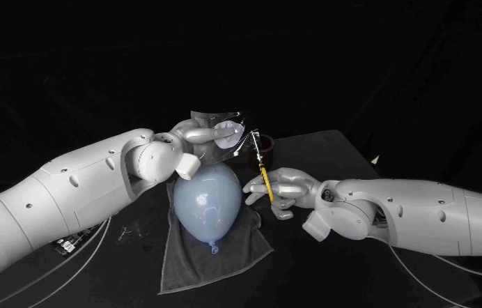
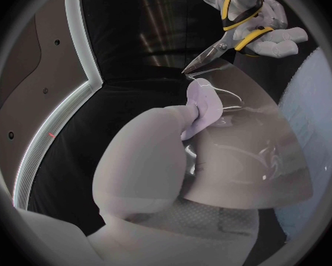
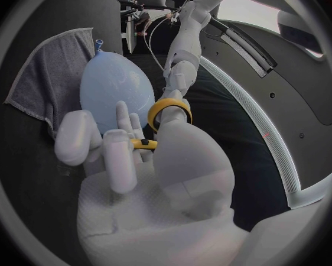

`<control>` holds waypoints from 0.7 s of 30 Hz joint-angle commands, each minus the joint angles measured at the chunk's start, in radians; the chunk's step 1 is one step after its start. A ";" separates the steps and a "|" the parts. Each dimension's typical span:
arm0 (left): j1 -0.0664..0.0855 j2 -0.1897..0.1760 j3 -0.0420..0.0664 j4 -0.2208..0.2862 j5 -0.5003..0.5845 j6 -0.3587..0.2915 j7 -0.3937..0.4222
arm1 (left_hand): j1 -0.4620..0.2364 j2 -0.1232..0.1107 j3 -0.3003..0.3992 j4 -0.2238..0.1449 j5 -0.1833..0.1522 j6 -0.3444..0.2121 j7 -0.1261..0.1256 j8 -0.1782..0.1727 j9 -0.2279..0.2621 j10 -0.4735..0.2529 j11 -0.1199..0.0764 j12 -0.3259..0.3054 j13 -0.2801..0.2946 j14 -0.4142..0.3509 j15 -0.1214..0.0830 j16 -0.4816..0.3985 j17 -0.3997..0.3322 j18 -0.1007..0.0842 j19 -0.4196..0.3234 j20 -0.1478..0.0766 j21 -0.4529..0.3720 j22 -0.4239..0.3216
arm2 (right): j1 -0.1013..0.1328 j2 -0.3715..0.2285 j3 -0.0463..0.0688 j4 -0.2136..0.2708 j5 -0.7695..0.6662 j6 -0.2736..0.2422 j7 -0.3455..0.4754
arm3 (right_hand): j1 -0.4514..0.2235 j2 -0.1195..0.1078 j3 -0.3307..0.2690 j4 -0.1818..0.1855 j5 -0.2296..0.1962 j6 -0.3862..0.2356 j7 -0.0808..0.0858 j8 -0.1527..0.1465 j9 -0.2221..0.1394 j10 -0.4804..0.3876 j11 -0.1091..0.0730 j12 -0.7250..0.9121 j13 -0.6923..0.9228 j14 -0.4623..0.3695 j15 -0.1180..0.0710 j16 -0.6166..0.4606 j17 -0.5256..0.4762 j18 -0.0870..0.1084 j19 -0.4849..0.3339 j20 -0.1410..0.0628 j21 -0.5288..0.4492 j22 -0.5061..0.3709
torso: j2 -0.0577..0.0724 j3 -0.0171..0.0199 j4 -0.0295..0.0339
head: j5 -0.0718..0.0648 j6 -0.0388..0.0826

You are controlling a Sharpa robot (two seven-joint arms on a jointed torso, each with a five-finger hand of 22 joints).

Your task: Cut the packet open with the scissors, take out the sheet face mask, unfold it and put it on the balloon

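Head view: the right robot hand (image 1: 286,189) grasps the scissors (image 1: 264,174), blades aimed at the right edge of the packet (image 1: 244,128) the left robot hand (image 1: 193,135) grasps.

You have bare table (image 1: 311,280) right of the towel (image 1: 216,259), but the balloon (image 1: 208,203) blocks the middle, with the left hand (image 1: 191,134) and packet (image 1: 233,128) over its far end and the right hand (image 1: 288,189) with scissors (image 1: 264,175) just beside it.

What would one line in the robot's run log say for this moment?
step: cut packet | left hand: holds packet up | right hand: holds scissors, tips at packet edge | balloon: on towel, no mask on it
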 commanded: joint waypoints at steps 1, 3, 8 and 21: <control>-0.001 0.002 0.000 0.004 -0.005 0.018 0.014 | -0.003 0.007 0.005 0.000 0.003 0.007 0.001 0.007 0.001 0.008 0.000 -0.006 -0.001 0.006 0.001 -0.004 -0.001 0.017 0.008 0.000 0.002 0.000 | 0.002 0.001 0.002 -0.002 0.014 -0.010 0.014 | 0.007 0.019 -0.025 -0.008 -0.003 0.050 0.040 0.027 0.006 0.060 -0.015 0.039 0.005 0.054 -0.003 0.010 0.045 -0.003 0.022 -0.006 0.034 0.087 | -0.001 0.0002 -0.0008 | 0.001 -0.002; -0.001 0.002 0.000 0.003 -0.005 0.017 0.014 | -0.003 0.007 0.005 0.000 0.003 0.007 0.001 0.007 0.001 0.008 0.000 -0.006 -0.001 0.006 0.001 -0.004 -0.001 0.017 0.008 0.000 0.002 0.000 | 0.002 0.001 0.002 -0.003 0.014 -0.011 0.012 | 0.008 0.025 -0.026 -0.011 -0.003 0.080 0.026 0.043 0.009 0.095 -0.029 0.063 0.010 0.055 -0.014 0.012 0.049 -0.007 0.031 -0.015 0.052 0.095 | 0.000 0.0001 -0.0010 | 0.001 -0.002; -0.001 0.001 0.000 -0.001 -0.005 0.014 0.016 | -0.003 0.007 0.005 0.000 0.003 0.007 0.001 0.007 0.001 0.008 0.000 -0.006 -0.001 0.006 0.001 -0.004 -0.001 0.017 0.008 0.000 0.002 0.000 | 0.002 -0.002 0.002 -0.006 0.014 -0.011 0.002 | 0.010 0.049 -0.027 -0.018 -0.002 0.196 -0.032 0.110 0.033 0.237 -0.086 0.157 0.053 0.061 -0.061 0.017 0.061 -0.017 0.056 -0.056 0.100 0.117 | -0.001 0.0000 -0.0004 | 0.001 -0.005; -0.002 0.000 0.000 -0.003 -0.004 0.008 0.020 | -0.006 0.007 0.006 -0.003 0.003 0.007 0.001 0.008 0.002 0.009 0.001 -0.006 -0.001 0.007 0.001 -0.004 -0.001 0.017 0.009 0.000 0.002 0.000 | 0.002 -0.008 0.002 -0.004 -0.005 -0.004 -0.002 | -0.003 0.067 -0.028 -0.024 -0.002 0.255 -0.104 0.241 0.176 0.284 -0.156 0.382 0.311 0.064 -0.127 0.012 0.053 -0.031 0.085 -0.124 0.155 0.147 | -0.001 0.0004 -0.0011 | -0.002 -0.003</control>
